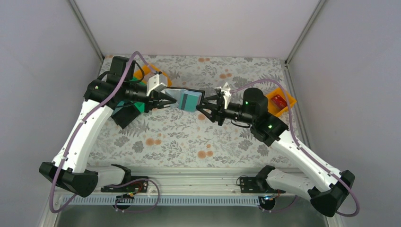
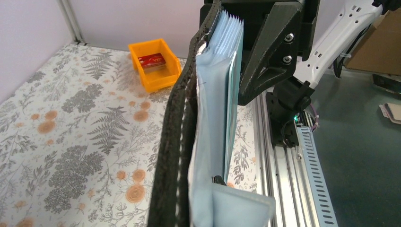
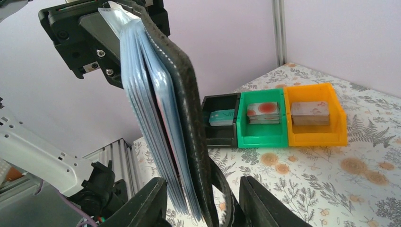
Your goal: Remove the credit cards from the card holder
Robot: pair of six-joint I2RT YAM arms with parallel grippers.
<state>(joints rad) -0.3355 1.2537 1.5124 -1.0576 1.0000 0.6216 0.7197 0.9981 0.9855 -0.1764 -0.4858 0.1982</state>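
Note:
The card holder (image 1: 189,100) hangs in the air between both arms, a black cover with pale bluish plastic pockets (image 2: 215,109). My left gripper (image 1: 166,100) is shut on its left end. My right gripper (image 1: 204,106) is open, its fingers (image 3: 146,201) standing on either side of the holder's other end (image 3: 187,123) without pinching it. A reddish card edge (image 3: 160,113) shows between the pockets. A teal card with a dark stripe shows through the pockets.
An orange tray (image 1: 287,100) with a red card (image 1: 279,100) sits at the right edge; it also shows in the left wrist view (image 2: 161,71). Black (image 3: 220,135), green (image 3: 262,135) and orange (image 3: 317,135) trays holding cards stand in a row at the far left.

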